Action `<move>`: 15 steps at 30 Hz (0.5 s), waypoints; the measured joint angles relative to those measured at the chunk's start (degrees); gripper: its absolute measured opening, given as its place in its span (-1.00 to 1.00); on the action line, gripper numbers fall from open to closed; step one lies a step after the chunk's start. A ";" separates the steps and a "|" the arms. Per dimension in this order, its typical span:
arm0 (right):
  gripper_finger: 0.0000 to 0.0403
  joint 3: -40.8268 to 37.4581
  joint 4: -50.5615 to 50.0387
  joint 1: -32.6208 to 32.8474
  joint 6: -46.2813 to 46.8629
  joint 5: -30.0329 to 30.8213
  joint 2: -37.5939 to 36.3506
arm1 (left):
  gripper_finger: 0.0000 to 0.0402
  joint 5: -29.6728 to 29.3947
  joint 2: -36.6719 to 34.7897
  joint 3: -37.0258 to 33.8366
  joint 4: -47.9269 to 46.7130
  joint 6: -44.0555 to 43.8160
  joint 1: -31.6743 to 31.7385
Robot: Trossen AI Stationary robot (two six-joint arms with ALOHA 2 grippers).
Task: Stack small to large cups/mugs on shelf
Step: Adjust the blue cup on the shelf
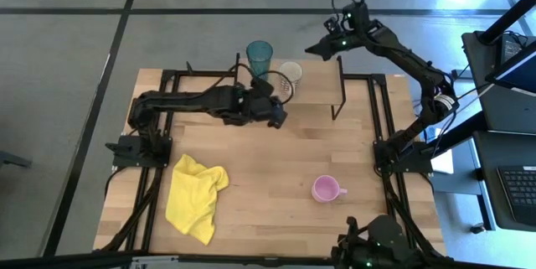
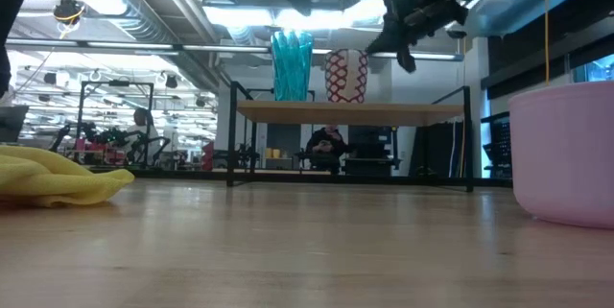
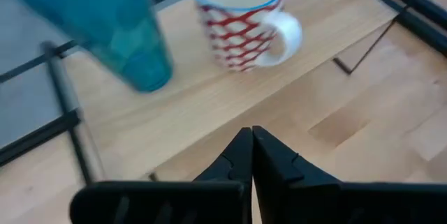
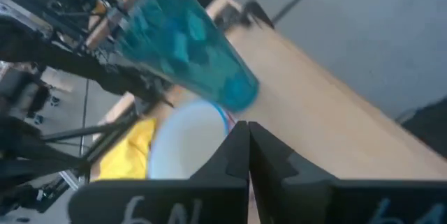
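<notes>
Your left claw [image 1: 276,116] sits clenched and empty in the high view, high over the light-wood bench [image 1: 276,168], just in front of the small raised light-wood shelf on thin black legs [image 1: 318,80]. Your right claw [image 1: 311,49] is likewise pinched together with nothing in it, hanging by the shelf's far edge. On the shelf you have the tall teal translucent tumbler [image 1: 259,56] and, just beside it, the cream-white mug with a red lattice pattern [image 1: 290,76]. The pink mug with a handle [image 1: 325,189] stands down on the bench, well apart from the shelf, and the crumpled yellow cloth [image 1: 194,196] lies toward the left arm's side.

From the low view you see the shelf [image 2: 350,111] across the bench [image 2: 288,250], with the tumbler [image 2: 291,64] and the patterned mug [image 2: 346,76] upright on it, close together. The right claw [image 2: 404,58] hangs near the mug. The pink mug [image 2: 564,150] looms close at one edge, the cloth [image 2: 58,176] at the other.

Through the left wrist view your left claw [image 3: 251,140] shows its fingers pressed together, with the tumbler [image 3: 119,35] and the mug [image 3: 244,21] ahead on the shelf [image 3: 209,91].

Through the right wrist view your right claw [image 4: 248,135] is also pinched tight, the tumbler [image 4: 185,49] and the mug's white rim [image 4: 185,147] just beyond it, a bit of the cloth [image 4: 129,151] farther off.
</notes>
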 joint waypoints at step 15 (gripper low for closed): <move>-0.99 8.75 10.09 0.71 19.41 -12.55 7.73 | -1.00 -0.65 -0.35 -0.06 -9.39 -10.11 -1.13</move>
